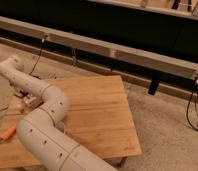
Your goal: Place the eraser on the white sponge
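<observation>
Desk [97, 115]: gripper [28, 99] at left edge; small object [7, 133] before it, front-left; arm [47, 130] across left half.

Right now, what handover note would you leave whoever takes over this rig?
Gripper: low over the left part of the wooden table, beside the arm's elbow; any load is hidden.
Eraser and white sponge: not distinguishable; the arm blocks that spot.
Orange object lies apart, near the left edge.
Done: nothing confirmed.
Left: verify the eraser sits on the sponge, then retreat.
</observation>
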Motion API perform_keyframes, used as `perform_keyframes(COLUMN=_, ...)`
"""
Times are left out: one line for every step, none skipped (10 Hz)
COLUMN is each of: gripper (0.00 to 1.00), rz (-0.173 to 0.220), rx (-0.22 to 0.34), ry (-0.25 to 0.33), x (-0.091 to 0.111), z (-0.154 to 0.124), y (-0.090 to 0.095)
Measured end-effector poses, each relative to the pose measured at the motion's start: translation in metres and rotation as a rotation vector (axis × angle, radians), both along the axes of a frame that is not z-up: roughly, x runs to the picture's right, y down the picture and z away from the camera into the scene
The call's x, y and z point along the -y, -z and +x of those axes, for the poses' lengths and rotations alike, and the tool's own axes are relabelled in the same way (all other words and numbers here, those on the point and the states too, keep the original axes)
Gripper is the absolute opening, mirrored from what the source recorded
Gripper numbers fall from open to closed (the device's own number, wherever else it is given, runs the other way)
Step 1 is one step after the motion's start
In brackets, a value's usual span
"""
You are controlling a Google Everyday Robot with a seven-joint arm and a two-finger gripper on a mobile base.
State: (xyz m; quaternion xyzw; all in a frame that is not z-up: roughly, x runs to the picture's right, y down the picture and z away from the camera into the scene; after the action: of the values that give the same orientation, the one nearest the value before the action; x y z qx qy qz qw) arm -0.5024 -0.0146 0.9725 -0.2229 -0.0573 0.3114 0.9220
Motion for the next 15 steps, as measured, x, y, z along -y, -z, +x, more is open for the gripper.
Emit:
perform_keyframes(gripper=0.8, rz=-0.002, rx=-0.002, ry=0.004, x=-0.002, z=0.0, y=0.0)
perform_keyframes(gripper=0.8, rz=-0.002, rx=-0.005, ry=0.008, x=-0.003, z=0.0, y=0.0)
perform_keyframes(gripper=0.8, rz=-0.002, rx=-0.008, ry=0.011, x=-0.003, z=0.0, y=0.0)
perform_keyframes(gripper=0.8, rz=0.001, rx=-0.009, ry=0.014, x=-0.001, z=0.0, y=0.002)
perform_keyframes(gripper=0.8, rz=0.005, rx=-0.009, ry=0.014, x=0.002, z=-0.001, y=0.004)
perform_keyframes(gripper=0.8, rz=0.01, rx=-0.009, ry=0.014, x=0.005, z=-0.001, y=0.007)
perform_keyframes(gripper=0.8, rz=0.016, rx=-0.008, ry=0.013, x=0.009, z=-0.001, y=0.009)
perform_keyframes(gripper=0.8, rz=0.026, rx=-0.008, ry=0.011, x=0.015, z=-0.001, y=0.014)
perform_keyframes(gripper=0.8, rz=0.037, rx=-0.016, ry=0.002, x=0.026, z=0.001, y=0.022)
perform_keyframes(gripper=0.8, rz=0.044, rx=-0.029, ry=-0.006, x=0.035, z=0.004, y=0.028)
perform_keyframes(gripper=0.8, rz=0.054, rx=-0.055, ry=-0.023, x=0.052, z=0.014, y=0.039)
perform_keyframes(gripper=0.8, rz=0.052, rx=-0.082, ry=-0.047, x=0.064, z=0.025, y=0.047)
perform_keyframes(gripper=0.8, rz=0.035, rx=-0.112, ry=-0.083, x=0.076, z=0.038, y=0.058)
perform_keyframes(gripper=0.8, rz=0.012, rx=-0.126, ry=-0.111, x=0.08, z=0.044, y=0.067)
perform_keyframes(gripper=0.8, rz=-0.022, rx=-0.148, ry=-0.142, x=0.083, z=0.052, y=0.079)
